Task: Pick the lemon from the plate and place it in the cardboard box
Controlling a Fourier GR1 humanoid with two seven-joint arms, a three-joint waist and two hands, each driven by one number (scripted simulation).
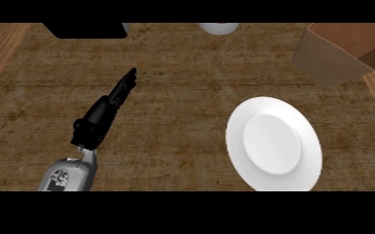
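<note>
The left hand [100, 118], fingers straight, lies left of the plate [275, 144]; the box [331, 59] behind the plate is cut off.

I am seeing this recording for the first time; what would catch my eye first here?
The large white plate at the lower right stands out most against the brown wooden counter, and nothing lies on it. Next is the black left hand, fingers straight, slanting up from the lower left. A cardboard box sits at the upper right, cut by the edge.
</note>
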